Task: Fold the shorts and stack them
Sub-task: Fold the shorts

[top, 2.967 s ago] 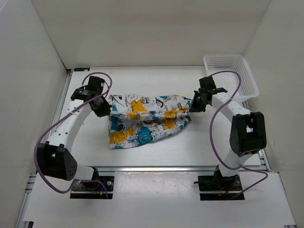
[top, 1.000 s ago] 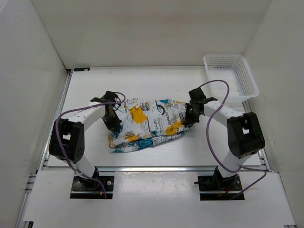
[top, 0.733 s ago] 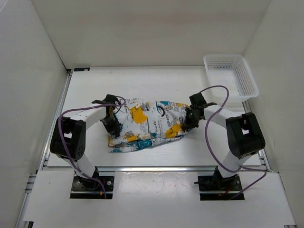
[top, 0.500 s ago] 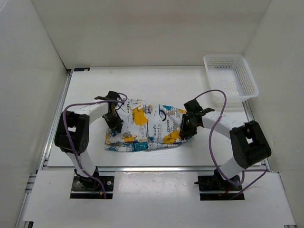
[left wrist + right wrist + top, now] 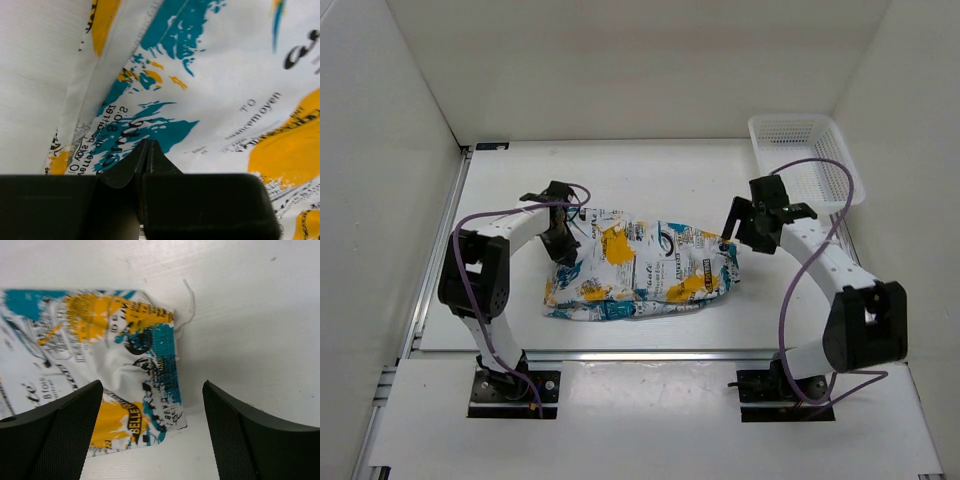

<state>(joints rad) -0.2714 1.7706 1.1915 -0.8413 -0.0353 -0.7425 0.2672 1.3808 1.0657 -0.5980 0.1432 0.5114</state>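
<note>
The shorts [image 5: 640,272], white with yellow, teal and black print, lie folded in a flat bundle mid-table. My left gripper [image 5: 563,243] sits at their upper left edge. In the left wrist view its jaws [image 5: 146,146] are pressed together with the printed cloth [image 5: 225,100] right at the tips, so it looks shut on the shorts' edge. My right gripper [image 5: 748,232] hovers just off the shorts' right end with its jaws wide apart. In the right wrist view the right gripper [image 5: 152,430] holds nothing, and the shorts' corner [image 5: 150,370] lies loose on the table below.
A white mesh basket [image 5: 790,120] stands at the back right corner, just behind the right arm. White walls close the table [image 5: 670,180] on three sides. A metal rail [image 5: 650,353] runs along the near edge.
The right gripper has opened, let go of the shorts' right end and drawn back to the right. The shorts have settled flat. The left gripper stays shut at the left edge.
</note>
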